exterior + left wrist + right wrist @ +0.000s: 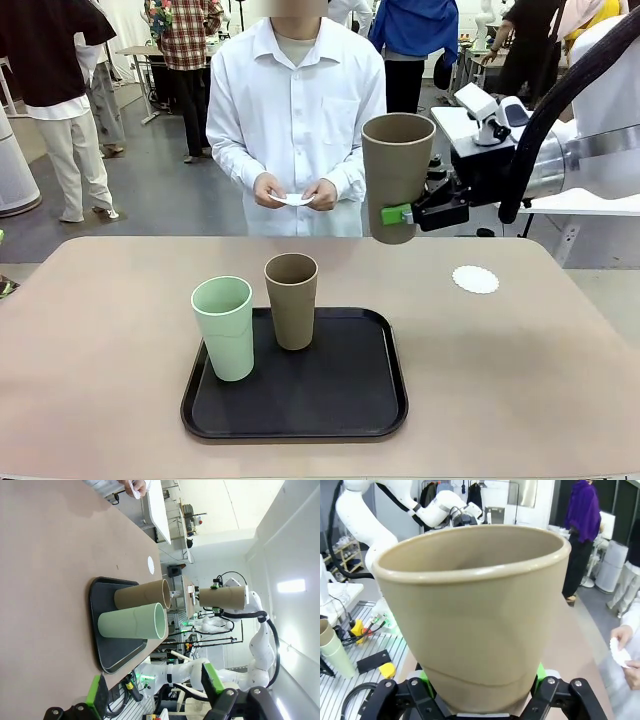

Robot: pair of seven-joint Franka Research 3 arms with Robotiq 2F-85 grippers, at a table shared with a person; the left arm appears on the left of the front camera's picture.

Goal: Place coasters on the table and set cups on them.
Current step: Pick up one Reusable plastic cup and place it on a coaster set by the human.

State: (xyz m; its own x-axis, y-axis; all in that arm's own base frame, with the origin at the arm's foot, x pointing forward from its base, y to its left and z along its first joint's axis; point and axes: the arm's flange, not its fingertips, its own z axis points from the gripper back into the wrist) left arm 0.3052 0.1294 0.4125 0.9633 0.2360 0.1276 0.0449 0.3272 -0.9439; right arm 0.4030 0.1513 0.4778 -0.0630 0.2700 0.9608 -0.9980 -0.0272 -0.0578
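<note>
My right gripper (400, 214) is shut on the lower part of a tan cup (397, 170), holding it upright in the air above the far right of the beige table (100, 320). The right wrist view has that cup (475, 610) up close between the green pads of the gripper (480, 700). One white lacy coaster (475, 279) lies on the table, right of and below the held cup. A mint cup (224, 328) and a second tan cup (291, 300) stand on the black tray (300, 415). My left gripper (152, 685) is open and holds nothing, back from the tray.
A person in a white shirt stands at the far side, holding a white coaster (292, 199) in both hands. The black tray takes up the near middle of the table. Other people and tables are farther off.
</note>
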